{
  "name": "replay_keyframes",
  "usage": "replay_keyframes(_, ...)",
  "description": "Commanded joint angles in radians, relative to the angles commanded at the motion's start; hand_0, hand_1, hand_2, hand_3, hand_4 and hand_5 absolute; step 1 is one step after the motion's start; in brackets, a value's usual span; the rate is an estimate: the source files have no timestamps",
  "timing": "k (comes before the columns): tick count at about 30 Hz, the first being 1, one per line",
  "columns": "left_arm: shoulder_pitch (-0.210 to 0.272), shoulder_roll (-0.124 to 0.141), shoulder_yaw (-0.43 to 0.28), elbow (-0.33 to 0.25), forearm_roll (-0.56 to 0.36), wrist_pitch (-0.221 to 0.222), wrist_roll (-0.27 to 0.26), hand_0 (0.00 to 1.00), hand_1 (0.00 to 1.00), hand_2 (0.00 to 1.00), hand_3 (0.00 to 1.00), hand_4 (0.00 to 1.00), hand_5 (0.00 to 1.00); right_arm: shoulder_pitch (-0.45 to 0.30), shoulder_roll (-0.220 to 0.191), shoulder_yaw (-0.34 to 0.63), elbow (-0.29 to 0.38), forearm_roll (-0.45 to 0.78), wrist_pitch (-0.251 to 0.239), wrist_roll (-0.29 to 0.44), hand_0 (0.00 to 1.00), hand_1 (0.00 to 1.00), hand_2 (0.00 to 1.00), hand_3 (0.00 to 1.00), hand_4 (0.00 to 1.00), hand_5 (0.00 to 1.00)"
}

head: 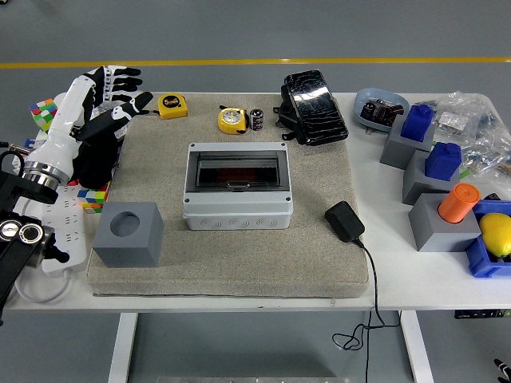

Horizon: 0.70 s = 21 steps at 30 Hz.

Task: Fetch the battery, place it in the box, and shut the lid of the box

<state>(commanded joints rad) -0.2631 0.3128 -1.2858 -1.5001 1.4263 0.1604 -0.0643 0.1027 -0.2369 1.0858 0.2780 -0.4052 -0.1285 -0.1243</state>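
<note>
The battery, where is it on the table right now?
In the head view, the battery stands at the mat's far edge, just right of the yellow tape measure and behind the grey box.

On the table I count two yellow tape measures (172,104) (231,120), one small battery (256,119) beside them, one grey box (237,186) with a clear lid, and one grey cube (128,233) with a round hole. To the right stand three grey blocks (399,148) (421,183) (435,222), two topped by blue pieces (416,122) (443,160) and one by an orange cylinder (458,203). There is also one black adapter (344,221), one black pouch (314,107), one blue dish (382,107) and one robot hand (108,100).
</note>
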Motion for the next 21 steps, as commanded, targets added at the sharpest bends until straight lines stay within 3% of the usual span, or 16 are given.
replay_keyframes(21,0.008,-0.012,-0.017,0.001,0.0,-0.011,0.001,0.583,0.678,0.668,0.703,0.998,0.635,-0.008,-0.002,0.023,-0.002,-0.008,0.001,-0.002,0.642,0.656,0.659,0.532,0.947,0.44)
